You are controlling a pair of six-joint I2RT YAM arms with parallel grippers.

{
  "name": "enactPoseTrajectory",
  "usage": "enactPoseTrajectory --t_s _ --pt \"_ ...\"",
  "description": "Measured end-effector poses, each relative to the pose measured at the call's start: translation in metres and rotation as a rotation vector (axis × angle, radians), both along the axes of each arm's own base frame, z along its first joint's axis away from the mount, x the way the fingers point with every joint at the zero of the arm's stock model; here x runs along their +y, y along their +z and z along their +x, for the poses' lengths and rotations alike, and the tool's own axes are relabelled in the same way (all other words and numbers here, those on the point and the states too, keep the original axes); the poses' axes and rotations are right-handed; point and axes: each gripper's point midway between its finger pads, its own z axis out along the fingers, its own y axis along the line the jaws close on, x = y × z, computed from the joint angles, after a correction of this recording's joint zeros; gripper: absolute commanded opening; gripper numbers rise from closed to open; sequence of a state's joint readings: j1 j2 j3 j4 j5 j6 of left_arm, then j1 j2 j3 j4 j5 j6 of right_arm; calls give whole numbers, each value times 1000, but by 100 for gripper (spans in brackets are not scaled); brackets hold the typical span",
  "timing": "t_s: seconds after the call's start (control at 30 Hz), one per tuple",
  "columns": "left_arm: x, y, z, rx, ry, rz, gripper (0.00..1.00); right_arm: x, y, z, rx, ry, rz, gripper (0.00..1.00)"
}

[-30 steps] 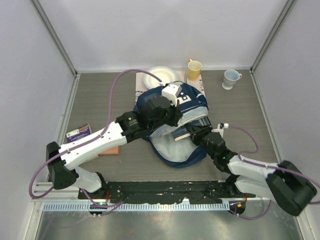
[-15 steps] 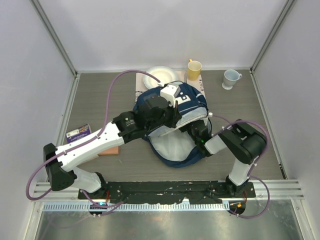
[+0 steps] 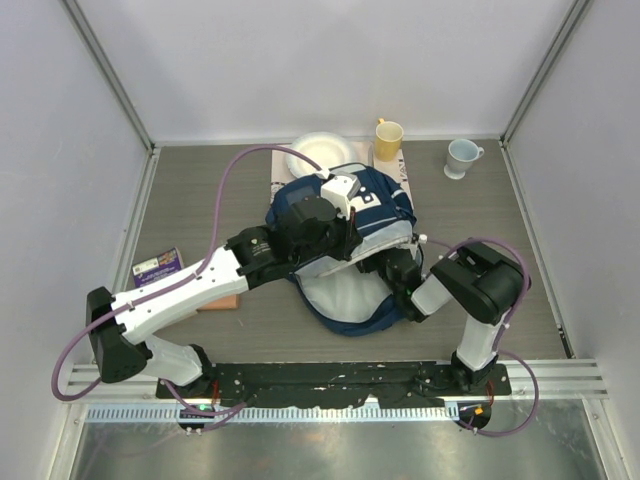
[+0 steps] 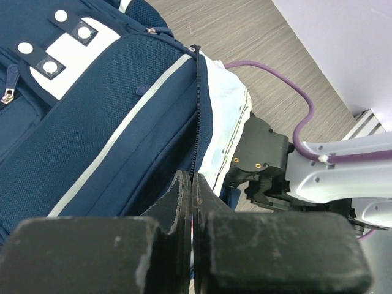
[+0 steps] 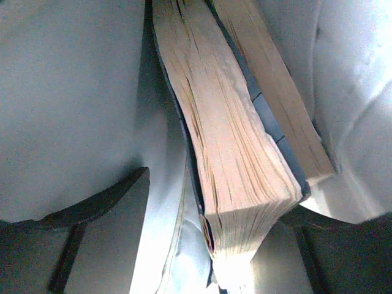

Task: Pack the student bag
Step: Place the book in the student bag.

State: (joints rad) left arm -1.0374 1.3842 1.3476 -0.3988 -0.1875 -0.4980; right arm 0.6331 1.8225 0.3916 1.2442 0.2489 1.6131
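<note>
Top view, bag: the large navy blue fabric backpack with thin white stripes (image 3: 385, 200) lies mid-table, its mouth gaping toward the arms and its pale grey lining (image 3: 340, 295) showing.
Top view, arms: the left arm (image 3: 200, 282) reaches over the flap from above. The right arm (image 3: 470, 285) folds tight and pokes its wrist into the mouth, likely so that one arm holds the opening while the other loads.
Top view, room: a white plate (image 3: 318, 150) and a yellow mug (image 3: 388, 135) stand just behind the bag, and a pale mug (image 3: 462, 155) stands farther right. A small purple-covered book (image 3: 158, 266) lies well apart at the left. The grey wood-grain table (image 3: 520, 250) is bare right of the bag, giving room to back out.
Left wrist view, left gripper (image 4: 193, 184): clenched, with the flap's zip edge running straight into the pinch. It seems to hold the flap up so the mouth stands wide.
Right wrist view, right gripper (image 5: 223, 214): released, its fingers spread either side of a thick dark-covered book (image 5: 239, 153) without pressing it. A second book (image 5: 269, 86) leans behind.
Right wrist view, edges: lining crowds both sides, so pulling straight back looks safest.
</note>
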Motion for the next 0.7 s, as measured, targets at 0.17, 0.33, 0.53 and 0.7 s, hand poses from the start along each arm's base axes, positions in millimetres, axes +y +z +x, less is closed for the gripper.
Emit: enactPoseTrajectory --t_s 0.17,0.33,0.53,0.7 --pt "0 -1 0 0 0 0 0 -8 2 -16 11 18 -17 66" --pt "0 -5 0 5 2 2 0 -13 -2 -30 40 37 -45 66" --pt "0 -6 0 12 8 -3 0 -13 -5 -41 87 65 -83 68" --pt "-1 -6 0 13 10 -6 0 -20 -6 -54 138 87 -170 63"
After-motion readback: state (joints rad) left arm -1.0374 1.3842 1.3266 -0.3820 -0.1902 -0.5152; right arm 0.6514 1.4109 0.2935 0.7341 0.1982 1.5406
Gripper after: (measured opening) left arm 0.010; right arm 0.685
